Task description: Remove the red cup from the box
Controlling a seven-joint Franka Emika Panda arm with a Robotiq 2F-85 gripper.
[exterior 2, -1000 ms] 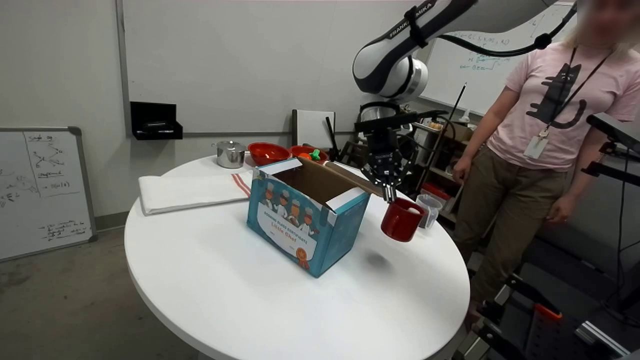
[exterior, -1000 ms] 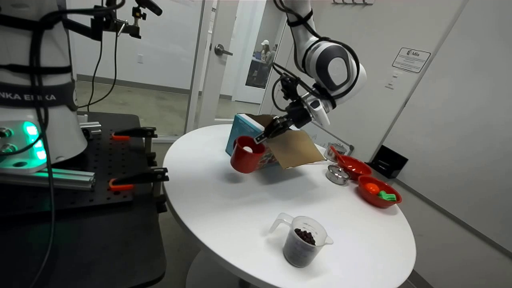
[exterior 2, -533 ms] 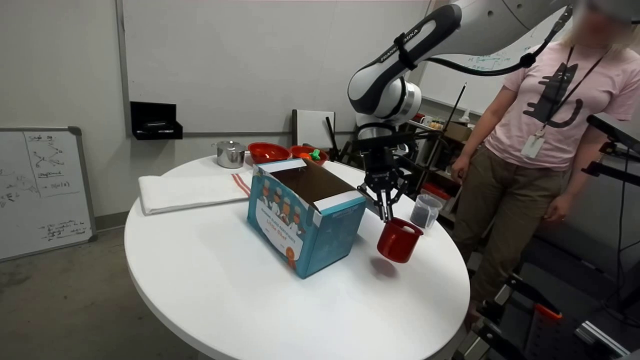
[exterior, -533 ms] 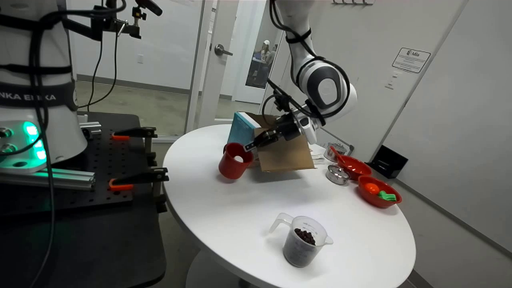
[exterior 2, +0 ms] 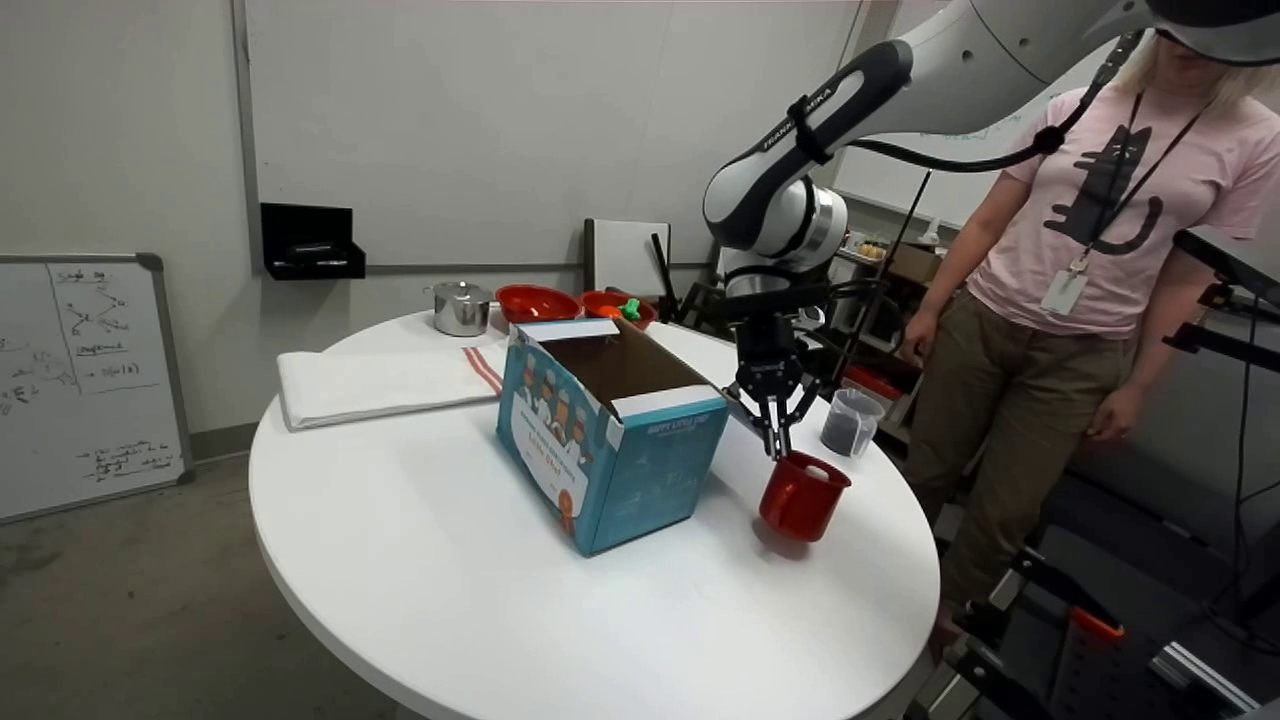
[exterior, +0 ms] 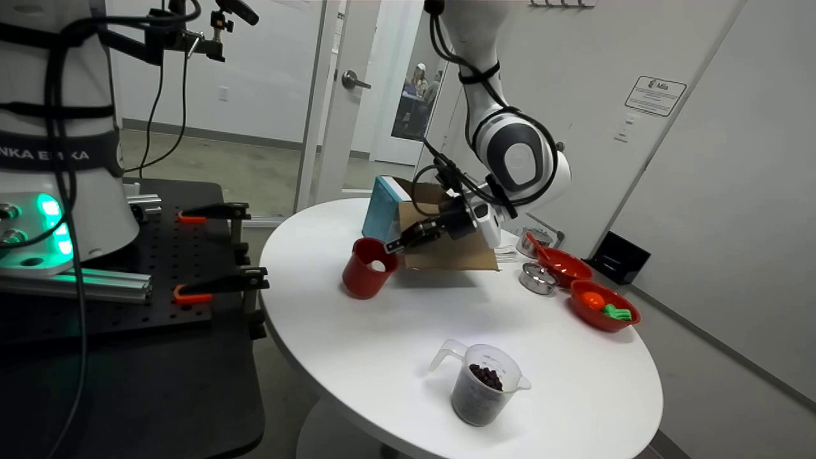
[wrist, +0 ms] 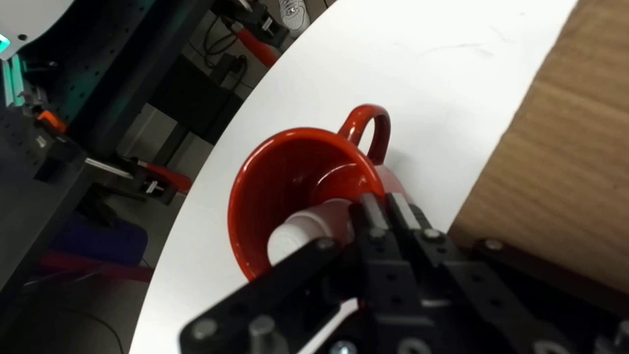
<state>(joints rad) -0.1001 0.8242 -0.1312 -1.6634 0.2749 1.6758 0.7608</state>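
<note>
One round white table [exterior 2: 400, 500]: bears everything, and over the last second the round, plastic-looking red cup [exterior 2: 803, 503] has come down close to its top.
White-and-black robot arm [exterior 2: 950, 80]: one, lower than a moment ago.
Blue printed cardboard box [exterior 2: 640, 470], brown inside: one, swivelled slightly since then; I'd guess the arm is nudging its brown flap [exterior: 443, 260]. The cup is out and beside it, so removal looks done bar the setting down.
Folded white towel with red stripes [exterior 2: 385, 388]: one.
Black metal claw [wrist: 385, 204]: one, clenched over the cup's rim.
Shallow round red bowls [exterior: 564, 264]: two, one of them carrying a round orange piece [exterior: 593, 301] and a green piece [exterior: 616, 312].
Shiny metal cookware [exterior: 537, 280]: two pieces in an exterior view; pots or a lid, I can't tell which.
Clear plastic measuring cup [exterior: 481, 398]: one, standing near the table's edge, with too many dark bits [exterior: 486, 376] inside to count.
Red cup: one, tilted, just over the table or touching it, I can't tell which.
White capped bottle-like piece [wrist: 290, 241]: one, lying in the cup; it could roll when the cup settles.
</note>
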